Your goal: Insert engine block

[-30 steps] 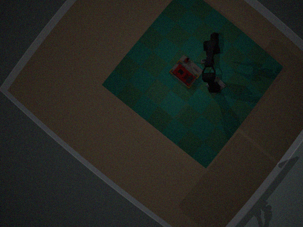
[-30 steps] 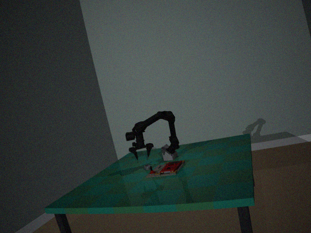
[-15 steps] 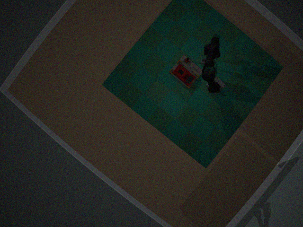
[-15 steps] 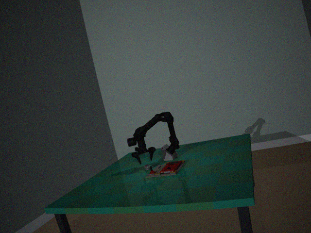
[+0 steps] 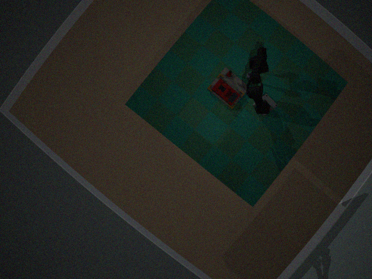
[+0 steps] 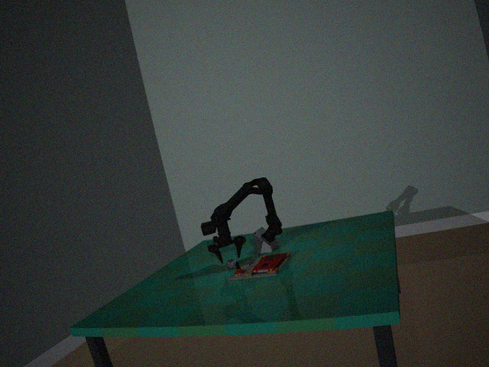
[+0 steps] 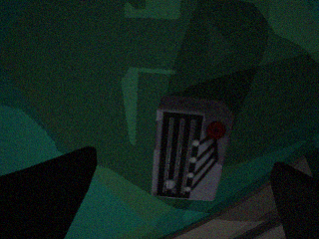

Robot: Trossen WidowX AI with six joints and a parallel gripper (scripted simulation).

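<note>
The engine block (image 7: 209,186) (image 6: 231,263) is a small grey block with dark slots and a red round cap on top. It stands on the table beside the car body, outside it; in the top view the arm mostly hides it. The car body (image 5: 227,93) (image 6: 272,262) (image 7: 219,230) lies flat, with a red part and a grey part; its opening and rib are too dark to make out. My gripper (image 6: 230,259) (image 7: 187,165) is open and empty above the block, which appears between the fingers in the wrist view, nearer neither by much.
The green chequered table (image 5: 210,126) (image 6: 157,312) bears everything. The arm's pale base piece (image 5: 269,101) (image 6: 265,246) stands near the car body. The arm arches over from there, and its shadow falls around the block. The car body lies close to one finger's side in the wrist view.
</note>
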